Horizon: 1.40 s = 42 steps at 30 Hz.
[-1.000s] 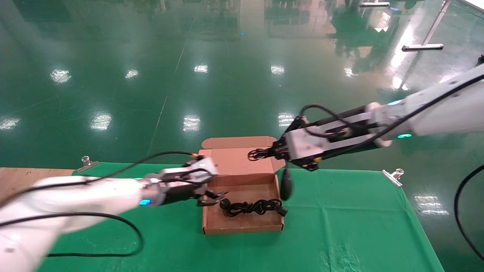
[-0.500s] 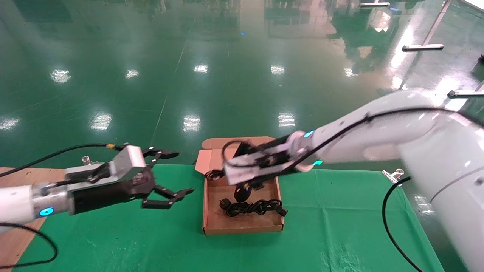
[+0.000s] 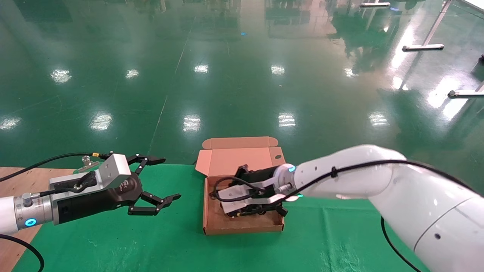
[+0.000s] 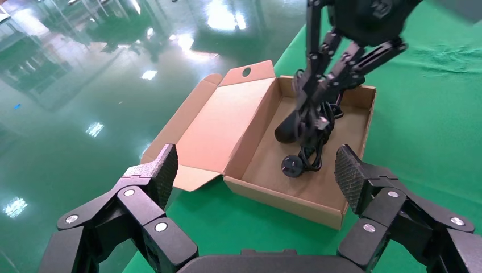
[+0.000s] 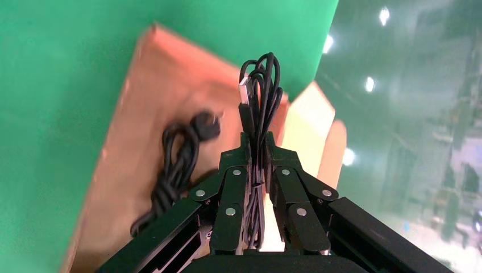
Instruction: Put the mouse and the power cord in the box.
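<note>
The brown cardboard box (image 3: 242, 227) lies open on the green cloth, lid (image 3: 238, 160) folded back. The thick black power cord (image 3: 280, 210) rests coiled on its floor, plug end (image 4: 293, 166) toward my left side. My right gripper (image 3: 231, 209) reaches down into the box, shut on the bundled thin cable (image 5: 258, 85) of the mouse. The black mouse (image 4: 287, 128) hangs under those fingers, low in the box beside the cord; whether it touches the floor I cannot tell. My left gripper (image 3: 151, 183) is open and holds nothing, left of the box.
Green cloth (image 3: 340, 234) covers the table, held by a metal clip (image 3: 86, 163) at the back left. Bare wood (image 3: 15, 177) shows at the far left. Beyond the back edge is shiny green floor. My right forearm (image 3: 351, 181) spans the table right of the box.
My right arm swung left and down, carrying the mouse from the box's right rim into the box. My left gripper pulled back from the box to the left, open.
</note>
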Tool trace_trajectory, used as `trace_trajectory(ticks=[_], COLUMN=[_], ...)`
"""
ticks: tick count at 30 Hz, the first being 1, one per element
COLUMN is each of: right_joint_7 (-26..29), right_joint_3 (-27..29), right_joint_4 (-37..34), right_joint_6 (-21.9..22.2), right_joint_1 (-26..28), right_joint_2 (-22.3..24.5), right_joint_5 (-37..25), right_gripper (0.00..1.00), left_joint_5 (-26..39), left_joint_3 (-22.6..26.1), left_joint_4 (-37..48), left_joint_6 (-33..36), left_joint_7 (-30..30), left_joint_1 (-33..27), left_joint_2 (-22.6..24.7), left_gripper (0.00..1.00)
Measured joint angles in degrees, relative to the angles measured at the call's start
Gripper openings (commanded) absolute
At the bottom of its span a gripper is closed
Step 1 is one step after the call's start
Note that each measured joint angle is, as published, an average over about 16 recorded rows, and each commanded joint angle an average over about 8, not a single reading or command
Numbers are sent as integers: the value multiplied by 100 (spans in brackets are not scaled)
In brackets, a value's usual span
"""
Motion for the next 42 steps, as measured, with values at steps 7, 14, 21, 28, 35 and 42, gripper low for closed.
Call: trace_trajectory(ticks=[7, 14, 21, 28, 35, 42], right_joint_7=[-56, -79, -71, -65, 11, 261], right_joint_3=[-370, -462, -425, -390, -258, 130], right_joint_4=[-102, -119, -122, -96, 5, 288], right_joint_6=[657, 855, 799, 737, 600, 234], right_joint_1=[-177, -241, -224, -203, -259, -473], right_joint_2=[0, -3, 1, 29, 138, 449], right_joint_5=[124, 169, 156, 147, 246, 587], right_gripper=[33, 100, 100, 100, 100, 100], left_joint_5=[-7, -13, -6, -2, -22, -72], left_joint_3=[-4, -7, -4, -8, -115, -371], left_joint_4=[127, 163, 153, 125, -118, -681], left_joint_6=[74, 98, 85, 75, 108, 197], left_joint_7=[58, 75, 70, 53, -129, -553], left_joint_1=[-37, -47, -48, -42, 47, 254], left_joint_2=[24, 27, 30, 28, -41, -208], left_gripper=[100, 100, 100, 100, 100, 100])
